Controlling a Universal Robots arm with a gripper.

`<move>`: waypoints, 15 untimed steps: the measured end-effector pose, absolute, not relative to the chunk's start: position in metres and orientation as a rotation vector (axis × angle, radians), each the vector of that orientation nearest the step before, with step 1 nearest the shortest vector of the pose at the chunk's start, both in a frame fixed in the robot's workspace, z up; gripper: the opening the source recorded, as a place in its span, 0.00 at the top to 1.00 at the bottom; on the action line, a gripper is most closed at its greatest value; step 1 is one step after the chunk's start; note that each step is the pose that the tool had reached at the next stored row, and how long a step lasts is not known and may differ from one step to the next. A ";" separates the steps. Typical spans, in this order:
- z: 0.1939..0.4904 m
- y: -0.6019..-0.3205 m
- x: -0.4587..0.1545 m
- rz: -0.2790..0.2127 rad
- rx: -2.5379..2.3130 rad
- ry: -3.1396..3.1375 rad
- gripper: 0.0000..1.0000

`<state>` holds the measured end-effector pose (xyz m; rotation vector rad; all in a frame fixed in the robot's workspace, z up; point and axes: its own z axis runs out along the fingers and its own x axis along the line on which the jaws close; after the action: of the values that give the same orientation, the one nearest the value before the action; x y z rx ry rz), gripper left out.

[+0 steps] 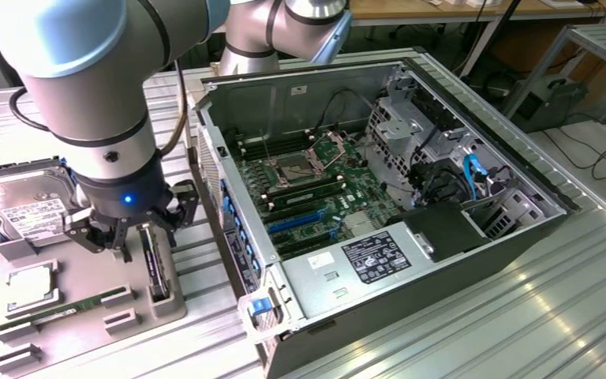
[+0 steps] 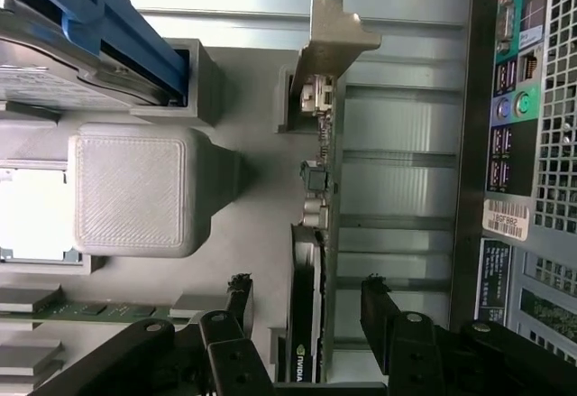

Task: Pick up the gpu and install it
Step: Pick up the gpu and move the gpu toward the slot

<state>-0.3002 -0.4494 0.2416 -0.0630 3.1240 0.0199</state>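
The gpu (image 1: 155, 268) stands on edge in a slot of the grey parts holder (image 1: 82, 316), at the exterior view's left. It is a thin dark card. In the wrist view I see the gpu (image 2: 317, 234) edge-on, with its silvery bracket (image 2: 329, 40) at the far end. My gripper (image 1: 147, 234) hangs right over the card, open. In the wrist view the gripper (image 2: 306, 295) has one black finger (image 2: 240, 295) on each side of the card, and neither finger touches it.
A silver hard drive (image 1: 24, 209), a processor chip (image 1: 31, 283) and a green memory stick (image 1: 61, 310) share the holder. The open computer case (image 1: 514, 245) lies beside it, motherboard (image 1: 314, 189) and blue slots (image 1: 297, 221) exposed. The case's rear port panel (image 2: 518, 98) is close by.
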 end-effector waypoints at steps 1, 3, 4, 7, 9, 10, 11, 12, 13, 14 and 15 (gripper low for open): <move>0.241 -0.449 -0.300 0.020 -0.063 3.124 0.40; 0.239 -0.449 -0.300 0.020 -0.063 3.124 0.40; 0.238 -0.449 -0.300 0.020 -0.063 3.124 0.40; 0.235 -0.449 -0.300 0.020 -0.063 3.124 0.40; 0.232 -0.449 -0.300 0.020 -0.063 3.124 0.40; 0.231 -0.449 -0.300 0.020 -0.063 3.124 0.40; 0.231 -0.449 -0.300 0.020 -0.063 3.124 0.40; 0.230 -0.449 -0.300 0.020 -0.063 3.124 0.40; 0.229 -0.449 -0.300 0.020 -0.063 3.124 0.40; 0.228 -0.449 -0.300 0.020 -0.063 3.124 0.40; 0.227 -0.449 -0.300 0.020 -0.063 3.124 0.40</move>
<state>-0.3005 -0.4494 0.2274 -0.0629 3.1240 0.0199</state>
